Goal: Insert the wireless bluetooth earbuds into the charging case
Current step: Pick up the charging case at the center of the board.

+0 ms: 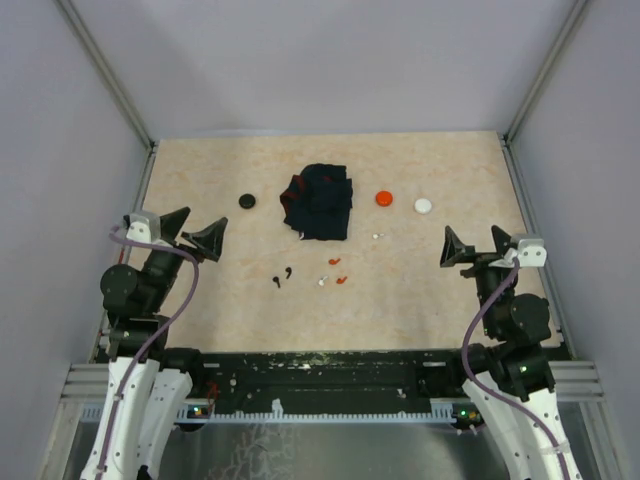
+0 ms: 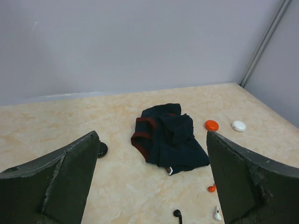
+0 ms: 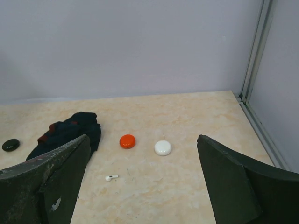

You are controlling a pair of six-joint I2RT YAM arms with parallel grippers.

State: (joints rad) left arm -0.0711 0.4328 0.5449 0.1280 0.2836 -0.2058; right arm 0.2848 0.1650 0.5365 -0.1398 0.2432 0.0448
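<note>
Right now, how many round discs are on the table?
3: black disc left of the cloth, orange disc right of it, white disc farther right. The cloth could hide more.

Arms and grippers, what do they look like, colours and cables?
The left arm and right arm are black above white lower shells, each trailing a lilac cable. The left gripper and right gripper have broad black wedge fingers.
</note>
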